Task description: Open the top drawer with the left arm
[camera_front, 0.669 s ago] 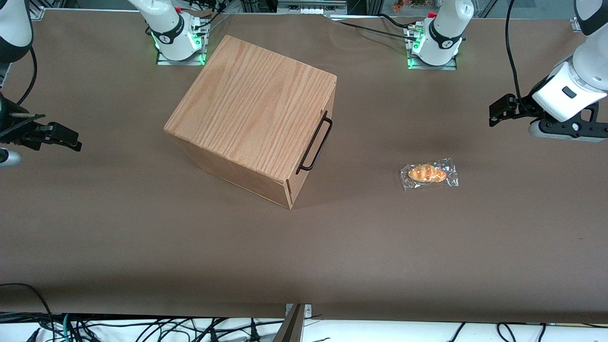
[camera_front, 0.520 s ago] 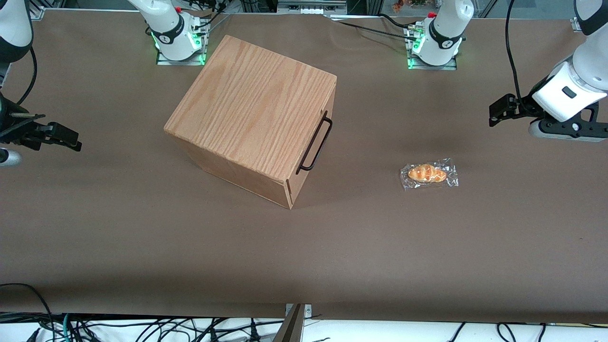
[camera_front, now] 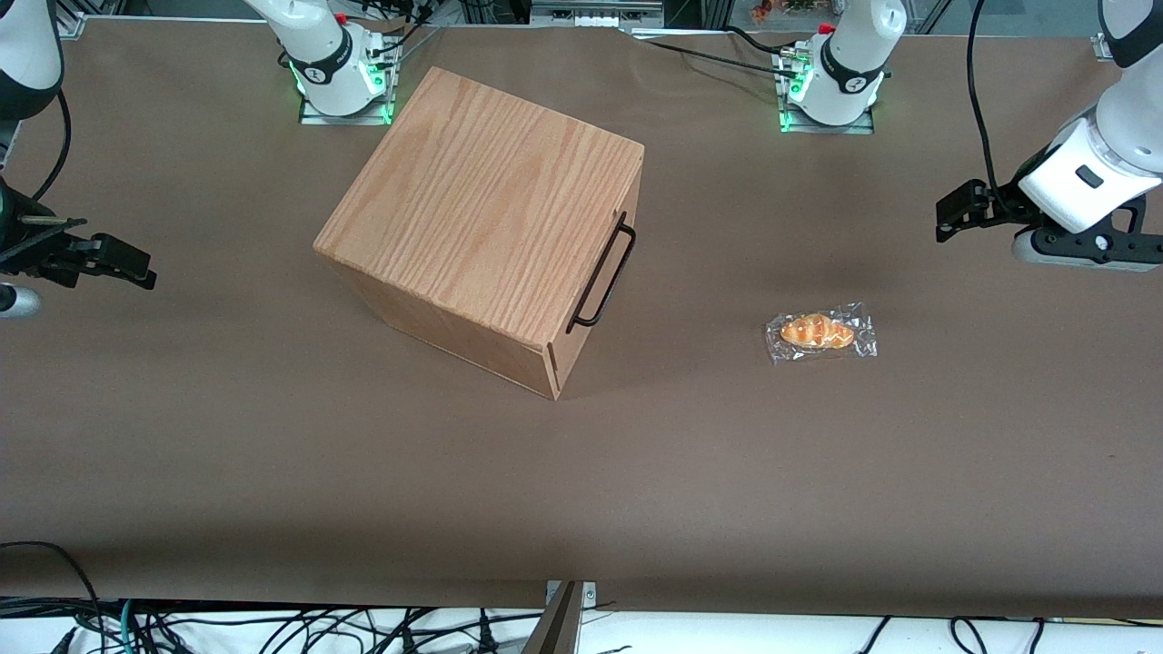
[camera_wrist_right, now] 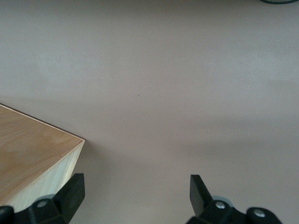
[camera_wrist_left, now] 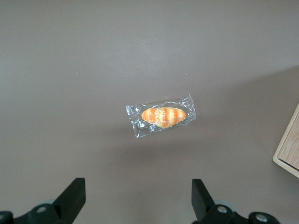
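The oak-grain wooden box (camera_front: 482,204) stands in the middle of the table. Its top drawer's front (camera_front: 568,354) faces the working arm's end and looks shut, flush with the box. The long thin black wire handle (camera_front: 601,275) runs along that front. My left arm's gripper (camera_front: 947,220) hangs above the table toward the working arm's end, well away from the handle. In the left wrist view the gripper (camera_wrist_left: 138,189) is open and empty, and a corner of the box (camera_wrist_left: 289,154) shows at the frame's edge.
A wrapped bread roll (camera_front: 820,332) lies on the brown table between the box and my gripper, nearer to the front camera than the gripper; it also shows in the left wrist view (camera_wrist_left: 162,115). Arm bases (camera_front: 831,86) stand at the table's back edge.
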`<state>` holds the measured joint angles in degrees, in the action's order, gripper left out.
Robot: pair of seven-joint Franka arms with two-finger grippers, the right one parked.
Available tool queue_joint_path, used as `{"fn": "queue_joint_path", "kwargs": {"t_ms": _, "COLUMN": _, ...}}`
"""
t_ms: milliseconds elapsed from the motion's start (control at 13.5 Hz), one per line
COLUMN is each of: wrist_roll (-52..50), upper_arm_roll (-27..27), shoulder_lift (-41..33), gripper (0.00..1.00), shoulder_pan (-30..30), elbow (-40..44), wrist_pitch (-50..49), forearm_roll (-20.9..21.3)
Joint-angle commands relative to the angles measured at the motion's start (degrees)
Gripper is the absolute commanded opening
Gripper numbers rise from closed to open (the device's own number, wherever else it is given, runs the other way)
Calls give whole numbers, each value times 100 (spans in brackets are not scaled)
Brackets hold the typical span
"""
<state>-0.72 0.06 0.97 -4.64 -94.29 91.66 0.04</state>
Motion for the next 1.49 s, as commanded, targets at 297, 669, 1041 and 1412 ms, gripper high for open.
{"fn": "queue_joint_path", "kwargs": {"t_ms": 297, "wrist_roll": 37, "upper_arm_roll": 3, "shoulder_lift": -9, "gripper": 100, "shoulder_pan": 16, "elbow": 34, "wrist_pitch": -149, "forearm_roll": -92}}
{"fn": "queue_joint_path", "kwargs": {"t_ms": 669, "wrist_roll": 37, "upper_arm_roll": -41, "shoulder_lift": 8, "gripper": 100, "shoulder_pan": -72, "elbow": 34, "wrist_pitch": -281, "forearm_roll": -196}}
{"fn": "queue_joint_path", "kwargs": {"t_ms": 1041, "wrist_roll": -7, "upper_arm_roll": -147, "shoulder_lift": 52, "gripper": 100, "shoulder_pan": -72, "elbow": 42, "wrist_pitch": -281, "forearm_roll": -285}}
{"fn": "queue_joint_path", "kwargs": {"t_ms": 1412, "wrist_roll": 37, "upper_arm_roll": -234, "shoulder_lift": 131, "gripper": 100, "shoulder_pan": -142, "elbow": 103, "wrist_pitch": -360, "forearm_roll": -320}}
